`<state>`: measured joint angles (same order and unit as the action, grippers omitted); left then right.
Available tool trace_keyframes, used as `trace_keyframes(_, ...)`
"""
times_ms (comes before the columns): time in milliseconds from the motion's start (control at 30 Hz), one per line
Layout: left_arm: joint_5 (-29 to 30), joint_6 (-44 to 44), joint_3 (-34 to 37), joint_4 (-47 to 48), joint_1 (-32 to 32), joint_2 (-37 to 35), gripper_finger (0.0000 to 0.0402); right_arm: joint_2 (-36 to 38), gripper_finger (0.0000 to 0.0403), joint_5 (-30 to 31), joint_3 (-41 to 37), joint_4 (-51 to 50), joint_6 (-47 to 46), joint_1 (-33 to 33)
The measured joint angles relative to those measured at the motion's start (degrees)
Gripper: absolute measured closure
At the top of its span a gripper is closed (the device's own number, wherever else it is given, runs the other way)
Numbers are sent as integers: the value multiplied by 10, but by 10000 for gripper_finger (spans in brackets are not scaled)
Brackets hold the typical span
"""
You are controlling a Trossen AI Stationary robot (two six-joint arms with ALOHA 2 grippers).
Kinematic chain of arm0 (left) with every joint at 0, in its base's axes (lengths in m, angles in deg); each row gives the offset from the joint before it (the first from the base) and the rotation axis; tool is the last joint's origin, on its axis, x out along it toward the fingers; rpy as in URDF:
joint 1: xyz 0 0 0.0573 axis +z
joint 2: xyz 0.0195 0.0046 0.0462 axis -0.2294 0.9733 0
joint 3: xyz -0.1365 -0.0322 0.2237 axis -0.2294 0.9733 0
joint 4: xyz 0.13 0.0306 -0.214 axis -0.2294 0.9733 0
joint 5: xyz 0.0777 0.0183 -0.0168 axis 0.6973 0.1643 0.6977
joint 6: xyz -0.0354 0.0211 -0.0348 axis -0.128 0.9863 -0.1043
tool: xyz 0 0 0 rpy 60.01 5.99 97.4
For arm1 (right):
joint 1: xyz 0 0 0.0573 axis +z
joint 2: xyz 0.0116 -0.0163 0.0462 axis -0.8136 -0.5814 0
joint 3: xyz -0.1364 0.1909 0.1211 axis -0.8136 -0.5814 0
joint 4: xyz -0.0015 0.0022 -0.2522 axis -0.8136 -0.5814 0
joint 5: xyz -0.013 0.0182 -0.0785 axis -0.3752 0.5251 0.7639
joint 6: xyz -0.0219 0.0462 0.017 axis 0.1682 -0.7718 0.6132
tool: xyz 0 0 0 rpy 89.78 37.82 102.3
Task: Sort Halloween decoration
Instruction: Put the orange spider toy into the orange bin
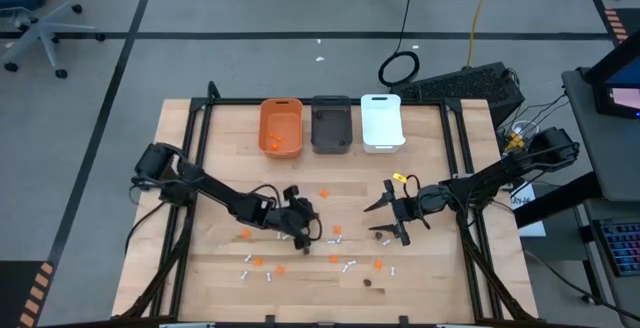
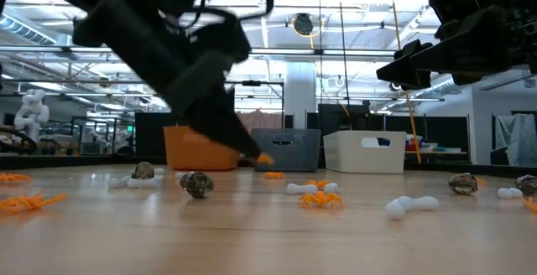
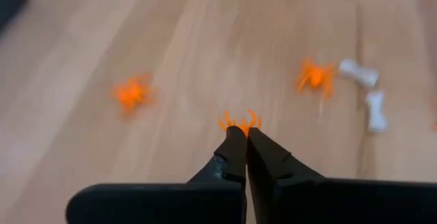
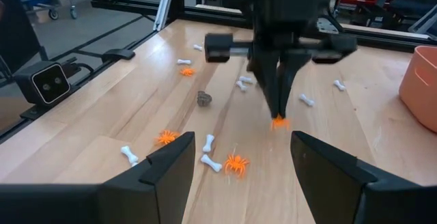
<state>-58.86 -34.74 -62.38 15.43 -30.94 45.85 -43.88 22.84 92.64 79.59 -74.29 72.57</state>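
Orange plastic spider [image 3: 240,122] sits pinched at the tips of the left gripper [image 3: 244,136], whose fingers are closed on it just above the wooden table [image 1: 440,278]. More orange spiders [image 4: 236,163], white bones [image 4: 210,162] and dark lumps [image 4: 204,99] lie scattered around. Right gripper [image 1: 391,219] hovers nearby, fingers spread wide, holding nothing. Orange bin [image 1: 281,127], dark grey bin [image 1: 331,124] and white bin [image 1: 381,122] stand at the far edge.

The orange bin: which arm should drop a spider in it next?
Left, probably. Its fingers are already shut on an orange spider, and the orange bin is on its side. The right gripper is open, holding nothing.
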Motion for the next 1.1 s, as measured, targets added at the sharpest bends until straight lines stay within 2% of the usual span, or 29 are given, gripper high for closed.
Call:
trace_keyframes(233,15,62,-1,-7,-12,-45,401,0,177,0,0,-1,0,0)
trace_keyframes(633,86,389,-1,-12,-49,-72,401,0,177,0,0,-2,0,0)
trace_keyframes(967,124,585,-1,-38,-72,-72,401,0,177,1,0,-1,0,0)
trace_keyframes(1100,149,600,-2,-42,-76,-72,401,0,177,2,0,-1,0,0)
